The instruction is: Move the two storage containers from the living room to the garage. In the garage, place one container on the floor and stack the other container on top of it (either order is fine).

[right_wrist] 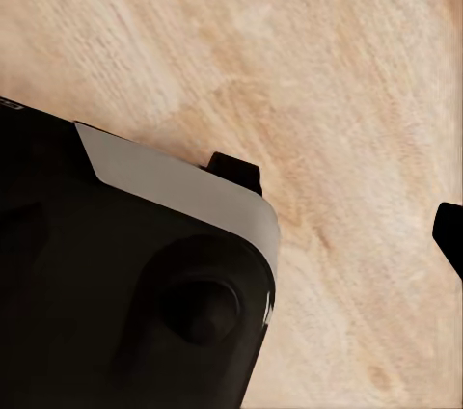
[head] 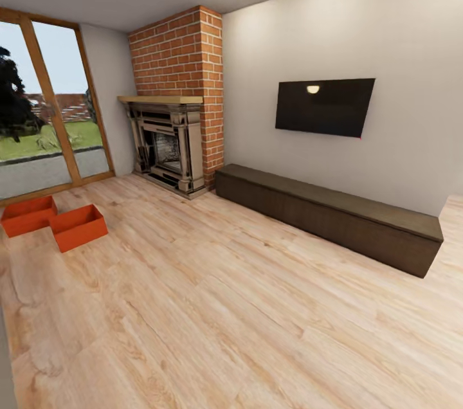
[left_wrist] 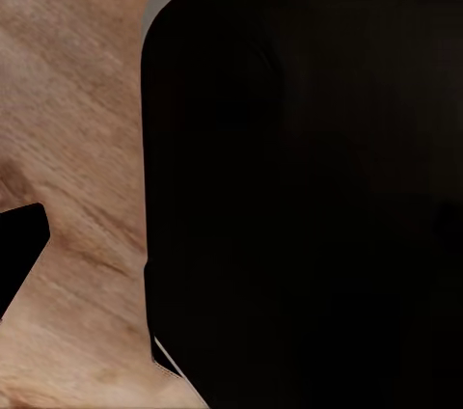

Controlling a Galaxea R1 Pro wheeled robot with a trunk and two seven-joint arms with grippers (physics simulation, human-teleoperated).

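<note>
We are looking at a light wood-plank floor (head: 257, 306) that is carrying two orange-red bins (head: 78, 227) (head: 27, 215), sitting side by side and touching near the glass doors. A long dark bench (head: 334, 216) is resting on it along the wall, beside the fireplace (head: 168, 145).

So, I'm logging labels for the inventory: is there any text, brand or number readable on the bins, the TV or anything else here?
None: no readable text anywhere.
The two storage containers have plain orange-red walls.
The wall TV is dark, with no logo visible.
</note>
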